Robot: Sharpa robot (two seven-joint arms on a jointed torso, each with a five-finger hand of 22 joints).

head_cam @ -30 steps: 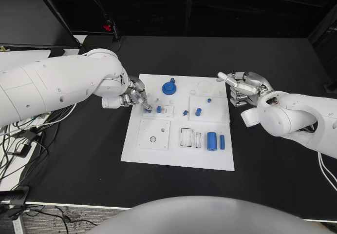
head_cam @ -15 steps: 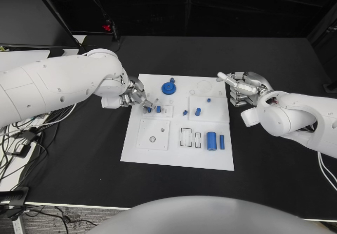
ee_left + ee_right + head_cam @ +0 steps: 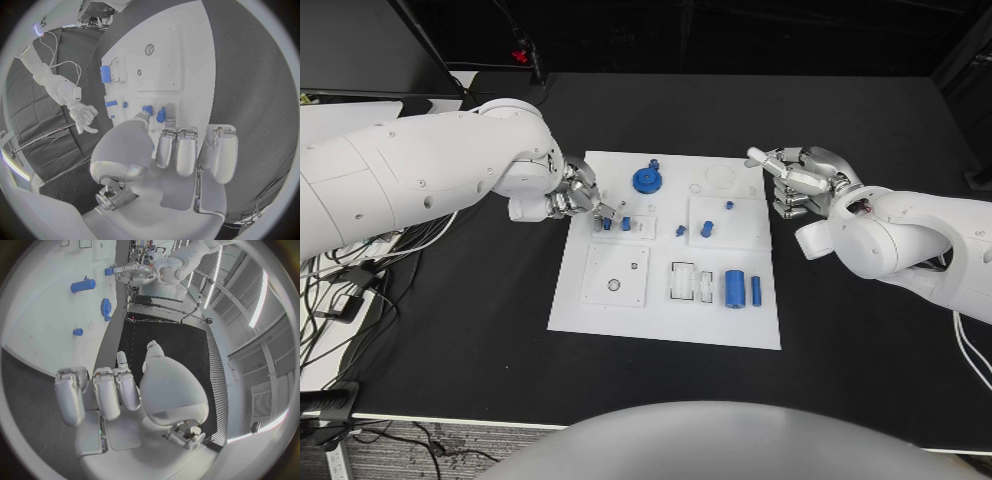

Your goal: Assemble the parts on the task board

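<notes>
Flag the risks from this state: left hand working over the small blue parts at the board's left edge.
1. The left hand has its fingertips right at the small blue pegs near the left edge of the white task board; a slip could tip a neighbouring peg.
2. Whether it holds a peg cannot be told, so a drop is possible.
3. The board may shift if pressed sideways.

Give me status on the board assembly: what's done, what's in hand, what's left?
Early stage. Seemingly done: the blue gear sits at the task board's far end. In hand: the left robot hand works at two small blue pegs by the board's left edge; actual grip unclear. Left: two blue cylinders lie loose. The right robot hand is curled, empty, beside the board.
</notes>
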